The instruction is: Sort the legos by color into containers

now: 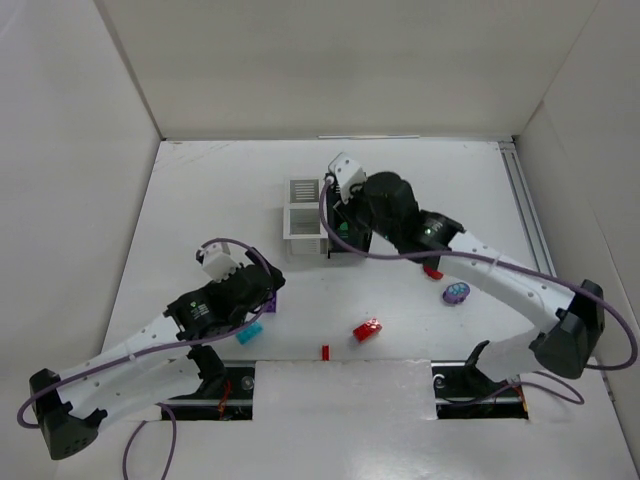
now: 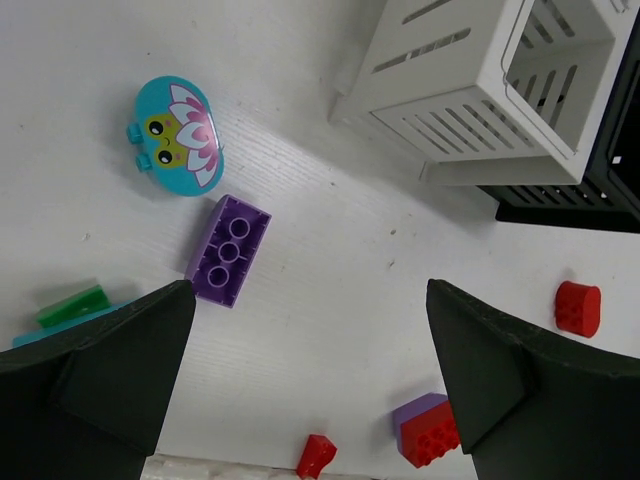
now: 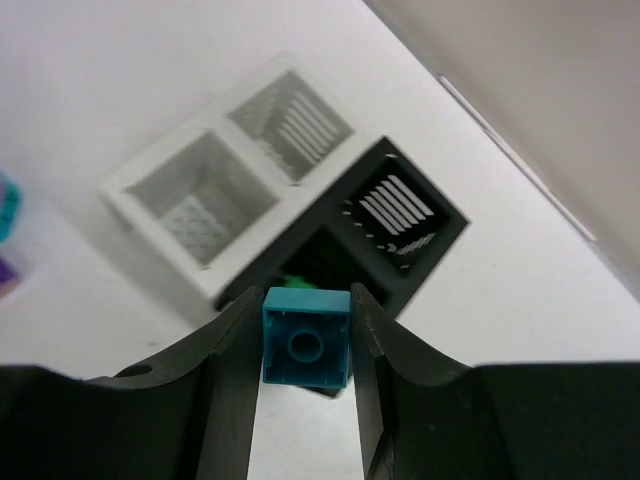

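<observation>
A small cyan square plastic brick is pinched between the two black fingers of the right gripper, the jaws closed only to the brick's width and its hollow face turned to the wrist camera. Under it lies the black slotted plastic bin, with a green piece showing in its nearer compartment. The white slotted plastic bin touches the black one side by side. Nearer the arm bases, the left gripper hangs wide open over the white table, holding nothing. A purple rectangular brick lies just ahead of it, with a teal oval piece printed with a pink flower beyond. A flat green brick lies beside the finger on the left of that view. A round red brick, a small red brick and a red-and-purple brick are scattered nearby.
</observation>
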Robot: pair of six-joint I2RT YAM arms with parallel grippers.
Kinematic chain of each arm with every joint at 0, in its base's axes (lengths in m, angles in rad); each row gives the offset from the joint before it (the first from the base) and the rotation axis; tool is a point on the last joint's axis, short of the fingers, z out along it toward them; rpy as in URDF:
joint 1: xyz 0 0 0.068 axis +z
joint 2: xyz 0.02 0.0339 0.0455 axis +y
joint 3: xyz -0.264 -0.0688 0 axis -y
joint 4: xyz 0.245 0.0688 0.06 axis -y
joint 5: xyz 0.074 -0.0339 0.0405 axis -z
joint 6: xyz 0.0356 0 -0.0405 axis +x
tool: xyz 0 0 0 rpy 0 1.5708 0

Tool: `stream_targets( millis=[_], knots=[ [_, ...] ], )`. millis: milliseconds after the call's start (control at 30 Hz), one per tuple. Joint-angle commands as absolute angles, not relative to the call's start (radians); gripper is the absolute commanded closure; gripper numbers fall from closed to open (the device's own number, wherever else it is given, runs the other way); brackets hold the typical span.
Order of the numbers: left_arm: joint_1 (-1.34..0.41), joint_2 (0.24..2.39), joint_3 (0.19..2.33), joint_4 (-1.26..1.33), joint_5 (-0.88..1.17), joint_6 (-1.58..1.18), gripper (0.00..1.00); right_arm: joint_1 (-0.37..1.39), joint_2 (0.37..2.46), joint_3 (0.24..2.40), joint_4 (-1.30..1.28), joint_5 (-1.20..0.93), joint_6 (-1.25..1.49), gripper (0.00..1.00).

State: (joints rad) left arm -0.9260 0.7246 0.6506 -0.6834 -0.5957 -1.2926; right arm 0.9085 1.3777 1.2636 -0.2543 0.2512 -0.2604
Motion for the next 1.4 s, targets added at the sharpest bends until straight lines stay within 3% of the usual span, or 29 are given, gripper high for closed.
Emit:
stream_targets(
  millis=[0, 233, 567, 733, 767, 867, 1133, 1367],
  knots=[
    [-0.931, 0.726, 0.675, -0.661, -0.65, -1.316, 0.0, 0.79, 1.48, 1.366, -0.233, 0.08, -0.391, 0.74],
    [-0.875, 0.746, 0.666, -0.618, -0.654, -1.287, 0.0, 0.617, 1.678, 1.529, -0.224, -0.133, -0.44, 0.75],
    [-0.675, 0.871, 0.657, -0.454, -0.513, -1.117, 0.0, 0.563, 1.804, 1.608, -0.192, -0.161, -0.474, 0.69],
    [-0.606, 0.933, 0.647, -0.434, -0.469, -1.08, 0.0, 0.554, 1.845, 1.632, -0.192, -0.135, -0.474, 0.54],
    [-0.597, 0.943, 0.647, -0.425, -0.469, -1.08, 0.0, 0.554, 1.856, 1.632, -0.192, -0.135, -0.474, 0.42],
    [-0.588, 0.962, 0.637, -0.391, -0.448, -1.06, 0.0, 0.554, 1.856, 1.641, -0.213, -0.135, -0.474, 0.21],
    [-0.511, 1.034, 0.627, -0.362, -0.388, -1.035, 0.0, 0.554, 1.731, 1.55, -0.233, -0.072, -0.465, 0.16],
    [-0.486, 1.118, 0.627, -0.362, -0.348, -1.025, 0.0, 0.563, 1.475, 1.272, -0.201, 0.021, -0.411, 0.13]
  ],
)
